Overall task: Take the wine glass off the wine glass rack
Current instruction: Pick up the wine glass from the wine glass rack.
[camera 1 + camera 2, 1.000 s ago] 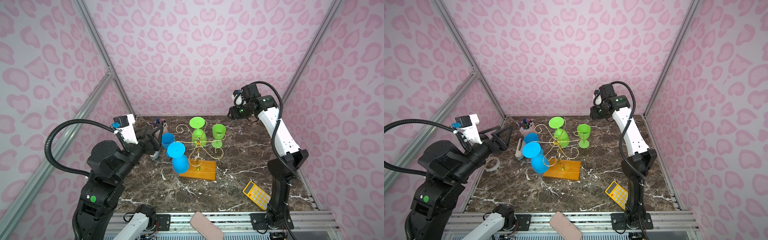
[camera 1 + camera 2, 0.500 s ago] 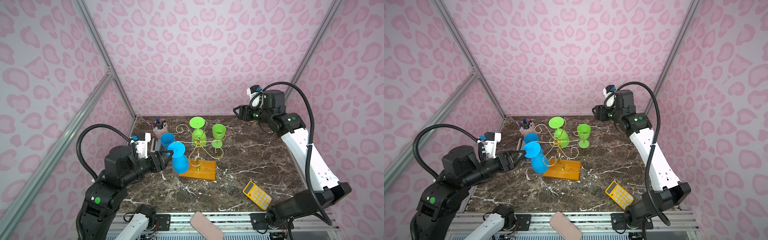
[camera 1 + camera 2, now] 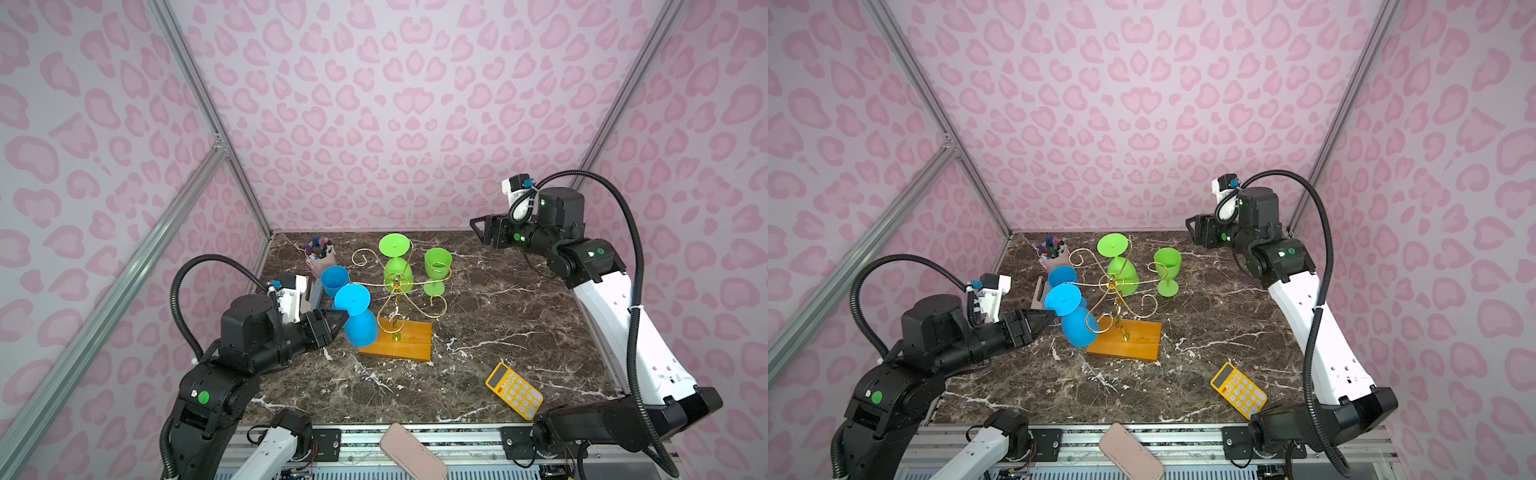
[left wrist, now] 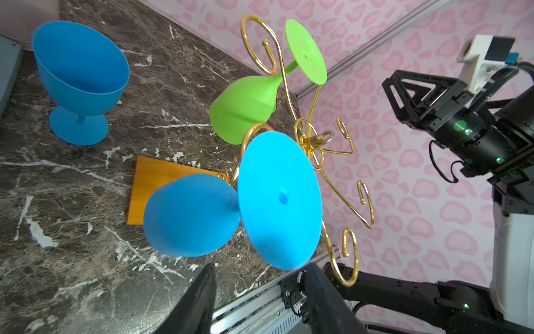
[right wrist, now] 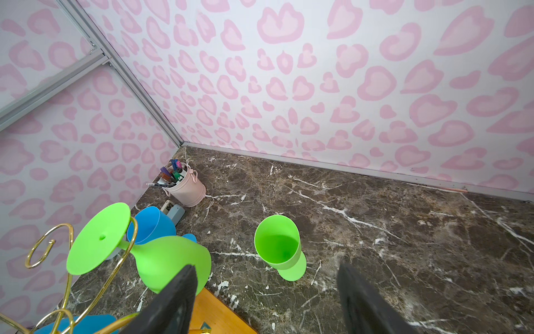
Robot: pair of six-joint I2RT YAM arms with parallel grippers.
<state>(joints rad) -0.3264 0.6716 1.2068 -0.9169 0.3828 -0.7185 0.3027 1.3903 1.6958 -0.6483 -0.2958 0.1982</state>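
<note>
The wine glass rack is gold wire on an orange wooden base. A blue wine glass hangs upside down from its near-left arm. A green one hangs at the back. My left gripper is level with the blue glass's foot. It is open, and the foot's rim sits just ahead of its fingertips. My right gripper hovers open high at the back right and holds nothing. In the right wrist view the right gripper looks down on a standing green glass.
A blue glass stands on the table left of the rack. A green glass stands to the rack's right. A pink pen pot sits in the back left corner and a yellow calculator at the front right. Walls close in on three sides.
My left arm dropped and reached right to the blue hanging glass, with its jaws narrowing. My right arm swung away to the right, and its jaws opened wider.
</note>
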